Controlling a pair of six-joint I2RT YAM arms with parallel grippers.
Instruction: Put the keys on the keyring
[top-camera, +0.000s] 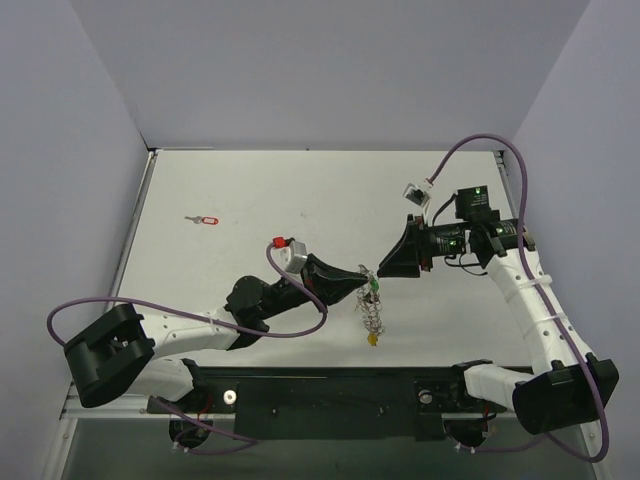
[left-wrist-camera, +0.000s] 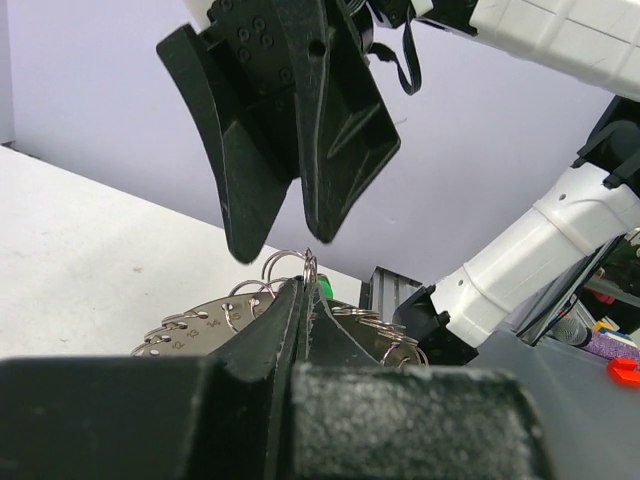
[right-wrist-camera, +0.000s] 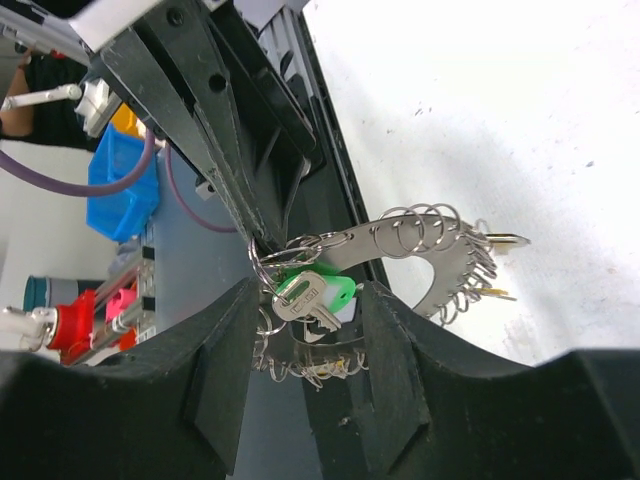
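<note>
Keyring (top-camera: 371, 311) is clamped in my left end effector (left-wrist-camera: 303, 292); my right end effector (left-wrist-camera: 281, 246) stands apart around the green key (right-wrist-camera: 318, 293).

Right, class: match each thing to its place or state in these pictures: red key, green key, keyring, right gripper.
Things:
1. red key
2. green key
3. keyring
4. right gripper

Places or states:
A. clamped in the left gripper
B. open, fingers apart
C. lying alone on the table, far from both arms
D. beside the keyring, between two open fingers

Pairs: 1-C, 2-D, 3-A, 4-B
</note>
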